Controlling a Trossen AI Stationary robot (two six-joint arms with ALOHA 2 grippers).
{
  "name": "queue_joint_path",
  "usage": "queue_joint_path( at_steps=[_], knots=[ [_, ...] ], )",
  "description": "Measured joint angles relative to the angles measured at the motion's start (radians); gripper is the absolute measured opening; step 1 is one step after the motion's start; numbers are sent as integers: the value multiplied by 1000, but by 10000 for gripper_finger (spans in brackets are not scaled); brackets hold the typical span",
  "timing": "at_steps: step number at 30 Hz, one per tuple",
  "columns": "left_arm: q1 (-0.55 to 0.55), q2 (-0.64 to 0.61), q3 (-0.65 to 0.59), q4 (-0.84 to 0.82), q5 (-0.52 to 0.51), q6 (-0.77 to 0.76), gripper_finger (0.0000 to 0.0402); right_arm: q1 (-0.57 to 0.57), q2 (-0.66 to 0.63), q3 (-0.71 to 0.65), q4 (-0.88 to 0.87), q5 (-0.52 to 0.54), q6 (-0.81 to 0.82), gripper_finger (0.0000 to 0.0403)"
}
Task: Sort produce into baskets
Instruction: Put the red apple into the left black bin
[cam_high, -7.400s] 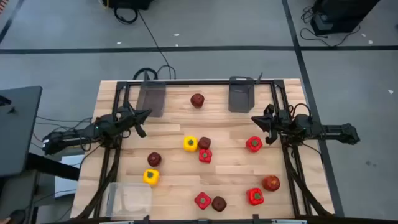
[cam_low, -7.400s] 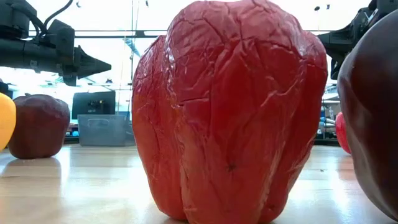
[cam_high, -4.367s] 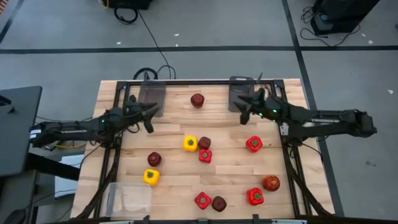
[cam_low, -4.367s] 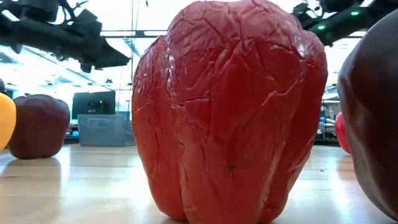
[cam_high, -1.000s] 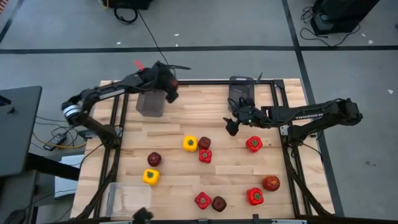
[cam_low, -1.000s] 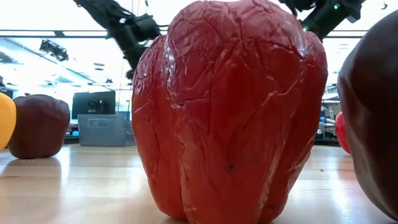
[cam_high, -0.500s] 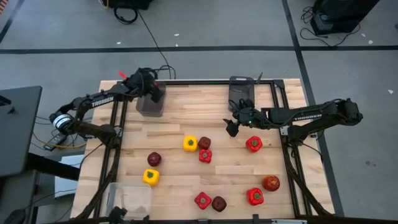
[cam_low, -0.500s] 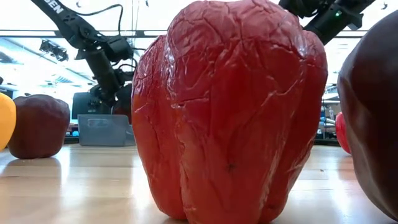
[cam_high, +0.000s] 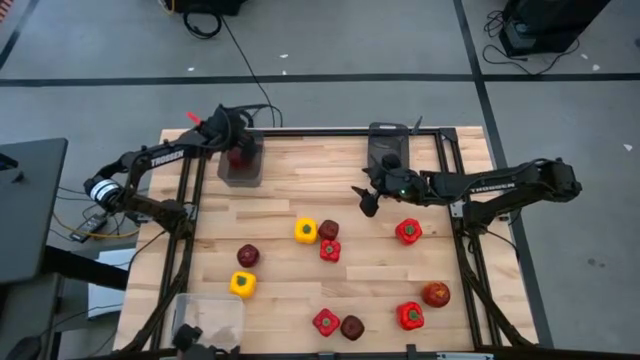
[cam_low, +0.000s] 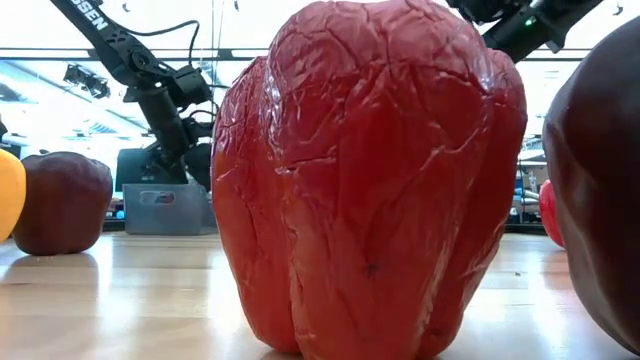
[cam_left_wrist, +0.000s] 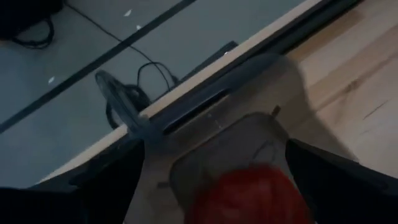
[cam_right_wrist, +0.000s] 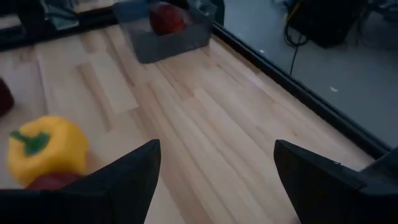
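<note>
My left gripper (cam_high: 233, 148) is open over the dark grey bin (cam_high: 243, 168) at the far left. A dark red apple (cam_left_wrist: 249, 196) lies in that bin between the spread fingers; it also shows in the right wrist view (cam_right_wrist: 166, 17). My right gripper (cam_high: 362, 200) is open and empty above the table's middle, near the second dark grey bin (cam_high: 388, 150). Red peppers (cam_high: 408, 232), yellow peppers (cam_high: 306, 231) and maroon apples (cam_high: 248, 256) rest on the table. A clear bin (cam_high: 208, 320) stands at the near left.
More produce lies near the front edge: a red pepper (cam_high: 325, 321), a maroon apple (cam_high: 352, 327), a red pepper (cam_high: 410, 315) and an orange-red apple (cam_high: 436, 294). The red pepper (cam_low: 370, 180) fills most of the low view. A black frame (cam_high: 320, 130) borders the table.
My left gripper has carried the dark red apple toward the table's left edge and down over the far-left dark bin; the apple now lies in that bin. My right gripper has shifted a little toward the table's left.
</note>
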Motion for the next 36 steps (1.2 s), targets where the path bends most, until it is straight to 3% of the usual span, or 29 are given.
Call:
queue_joint_path(
  at_steps=[7,15,17,21,26,29,36],
  knots=[
    [-133,-68,54,17,181,-3,393,10,80,0,-3,-15,37,323],
    [-486,-115,54,-21,428,-6,393,38,94,0,35,-20,2,323],
    [-595,-97,54,7,411,-26,393,40,82,0,35,-50,-5,323],
    [-800,-55,54,95,271,-30,393,42,78,0,37,-163,-38,322],
    [-973,16,54,276,134,-32,393,43,79,0,11,-181,-54,322],
    [-1019,82,54,400,53,-87,393,42,79,0,14,-178,-54,322],
    [-1007,252,53,552,30,-134,393,42,79,0,13,-178,-87,322]
  ],
)
